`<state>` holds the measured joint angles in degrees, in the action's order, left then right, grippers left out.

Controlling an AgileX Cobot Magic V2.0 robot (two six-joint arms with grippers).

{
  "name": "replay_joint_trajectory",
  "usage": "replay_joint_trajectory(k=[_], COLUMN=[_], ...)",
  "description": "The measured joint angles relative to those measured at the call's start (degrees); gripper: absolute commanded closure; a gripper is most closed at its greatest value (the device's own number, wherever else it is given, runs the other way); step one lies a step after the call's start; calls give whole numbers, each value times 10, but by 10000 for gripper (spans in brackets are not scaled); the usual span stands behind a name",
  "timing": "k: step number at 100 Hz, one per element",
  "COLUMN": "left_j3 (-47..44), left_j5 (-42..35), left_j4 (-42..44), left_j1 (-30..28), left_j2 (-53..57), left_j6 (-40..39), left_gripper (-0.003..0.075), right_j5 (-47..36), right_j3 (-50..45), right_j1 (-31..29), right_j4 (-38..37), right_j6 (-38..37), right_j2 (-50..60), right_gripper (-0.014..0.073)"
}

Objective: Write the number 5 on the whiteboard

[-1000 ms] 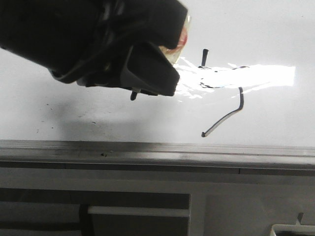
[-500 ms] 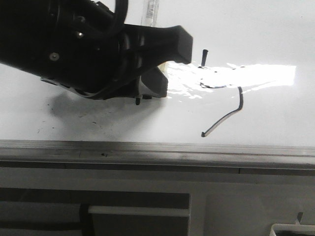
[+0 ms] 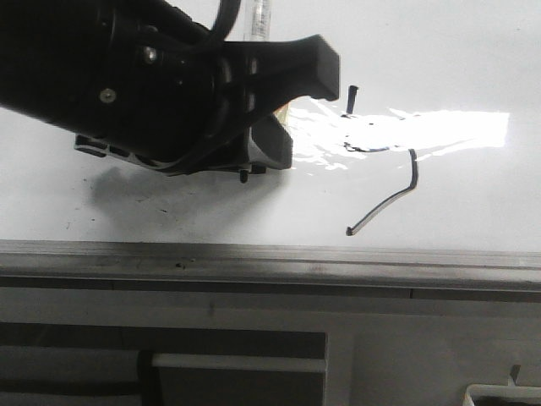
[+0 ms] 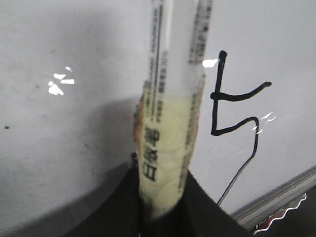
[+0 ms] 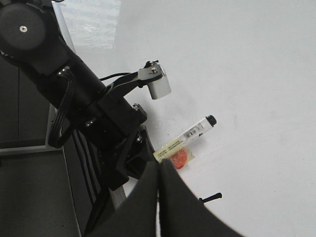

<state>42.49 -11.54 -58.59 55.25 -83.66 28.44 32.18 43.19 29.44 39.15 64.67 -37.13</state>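
My left gripper clamped on marker, barrel held clear of whiteboard so drawn line stays visible. Marker long axis runs straight out from my fingers, tip out of frame. Number 5 just beside barrel, upright stroke roughly parallel to it, hook trailing toward edge rail. My right gripper: fingers together, empty.
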Motion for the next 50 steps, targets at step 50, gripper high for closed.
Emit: replay_joint_trajectory(k=[50], left_j3=[3], left_j5=[11], left_j4=[-34], left_j1=[0], left_j2=[0], left_j6=[-2], left_gripper=[434], right_j5=[1], right_j3=[0], right_j1=[0], right_j4=[0], right_j6=[-1], right_j2=[0], right_gripper=[656])
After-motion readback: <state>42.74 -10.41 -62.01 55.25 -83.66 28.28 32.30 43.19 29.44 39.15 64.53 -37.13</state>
